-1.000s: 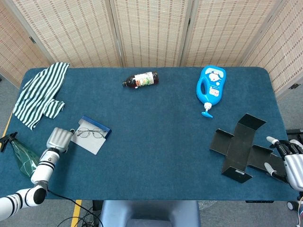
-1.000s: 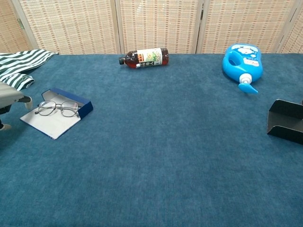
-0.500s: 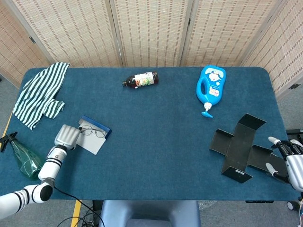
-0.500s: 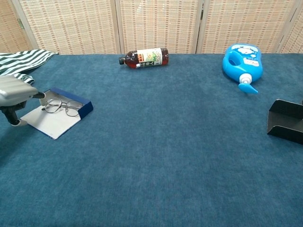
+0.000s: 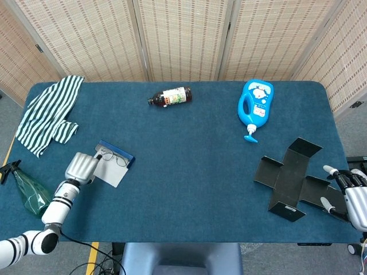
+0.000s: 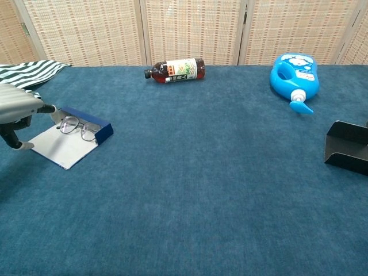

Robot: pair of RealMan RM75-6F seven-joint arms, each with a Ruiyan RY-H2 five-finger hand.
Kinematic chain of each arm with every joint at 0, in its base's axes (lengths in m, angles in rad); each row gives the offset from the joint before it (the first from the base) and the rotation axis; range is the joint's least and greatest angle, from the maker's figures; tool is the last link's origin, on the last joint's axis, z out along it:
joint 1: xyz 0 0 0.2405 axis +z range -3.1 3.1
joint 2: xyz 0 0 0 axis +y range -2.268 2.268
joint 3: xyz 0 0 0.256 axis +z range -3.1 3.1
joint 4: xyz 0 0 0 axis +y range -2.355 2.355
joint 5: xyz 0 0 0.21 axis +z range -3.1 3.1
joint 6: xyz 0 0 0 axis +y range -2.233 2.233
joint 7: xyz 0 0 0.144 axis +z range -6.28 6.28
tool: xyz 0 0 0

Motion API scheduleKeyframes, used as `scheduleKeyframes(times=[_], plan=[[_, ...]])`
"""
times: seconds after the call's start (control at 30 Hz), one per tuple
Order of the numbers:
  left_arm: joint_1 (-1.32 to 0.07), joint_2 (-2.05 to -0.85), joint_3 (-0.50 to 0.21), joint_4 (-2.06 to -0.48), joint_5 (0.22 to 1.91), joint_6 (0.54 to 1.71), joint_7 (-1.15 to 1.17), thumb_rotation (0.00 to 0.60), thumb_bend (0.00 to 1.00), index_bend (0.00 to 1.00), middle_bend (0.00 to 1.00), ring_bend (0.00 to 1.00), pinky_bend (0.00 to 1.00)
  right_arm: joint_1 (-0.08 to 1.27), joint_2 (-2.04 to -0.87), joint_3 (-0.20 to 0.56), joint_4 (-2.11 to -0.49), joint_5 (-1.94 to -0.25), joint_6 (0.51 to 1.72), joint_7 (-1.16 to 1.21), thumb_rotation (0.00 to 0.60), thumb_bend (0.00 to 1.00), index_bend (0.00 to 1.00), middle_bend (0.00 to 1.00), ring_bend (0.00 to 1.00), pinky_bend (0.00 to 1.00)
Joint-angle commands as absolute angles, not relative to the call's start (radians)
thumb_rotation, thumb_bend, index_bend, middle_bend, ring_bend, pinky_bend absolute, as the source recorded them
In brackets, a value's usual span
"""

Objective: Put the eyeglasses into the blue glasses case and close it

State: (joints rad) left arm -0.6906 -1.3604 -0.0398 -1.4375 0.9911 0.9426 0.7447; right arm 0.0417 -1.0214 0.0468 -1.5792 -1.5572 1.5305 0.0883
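One eyeglasses point(image 6: 77, 127), one blue case point(image 6: 86, 129)

On the table point(image 5: 189, 172), the open glasses case point(image 5: 115, 163) lies near the left front, with the eyeglasses point(image 5: 112, 157) lying in it, close to its rear wall. The left hand point(image 5: 82, 167) sits just beside the case on its left, fingers point(image 6: 48, 108) reaching to the near end of the eyeglasses. Behind it, at the far left corner, lies a cloth point(image 5: 47, 114); a spray bottle point(image 5: 26, 191) lies at the left front edge. A small bottle point(image 5: 170, 96) lies on its side at the rear centre, a jug point(image 5: 255, 107) to its right. An unfolded box point(image 5: 292, 177) lies at the right front, the right hand point(image 5: 351, 195) just right of it at the table's edge
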Motion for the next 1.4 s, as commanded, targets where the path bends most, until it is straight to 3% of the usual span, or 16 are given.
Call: scheduleKeyframes(times=[0.03,0.4,0.77,1.4], plan=[[-0.696,-1.351,-0.018,-1.464,0.988,0.917,0.756,0.6,0.32,0.28,0.95,0.92,1.0,0.041,-1.021,0.047,-1.578,-1.558,1.532,0.089,0.6,0.26,0.17,0.36,0.25,0.25],[-0.741,-1.422,-0.019,-1.385,0.93,0.861,0.771,0.6,0.32,0.28,0.95,0.92,0.99,0.036,-1.018,0.047,-1.576,-1.556,1.54,0.094,0.6,0.26,0.17,0.36,0.26,0.25],[-0.765,-1.464,-0.032,-1.329,0.913,0.877,0.77,0.6,0.32,0.25,0.95,0.92,1.0,0.035,-1.021,0.046,-1.57,-1.552,1.535,0.098,0.6,0.26,0.17,0.36,0.26,0.25],[-0.801,-1.446,-0.028,-1.373,0.823,0.877,0.838,0.6,0.32,0.22,0.95,0.92,0.99,0.031,-1.025,0.046,-1.561,-1.547,1.535,0.106,0.6,0.26,0.17,0.36,0.26,0.25]])
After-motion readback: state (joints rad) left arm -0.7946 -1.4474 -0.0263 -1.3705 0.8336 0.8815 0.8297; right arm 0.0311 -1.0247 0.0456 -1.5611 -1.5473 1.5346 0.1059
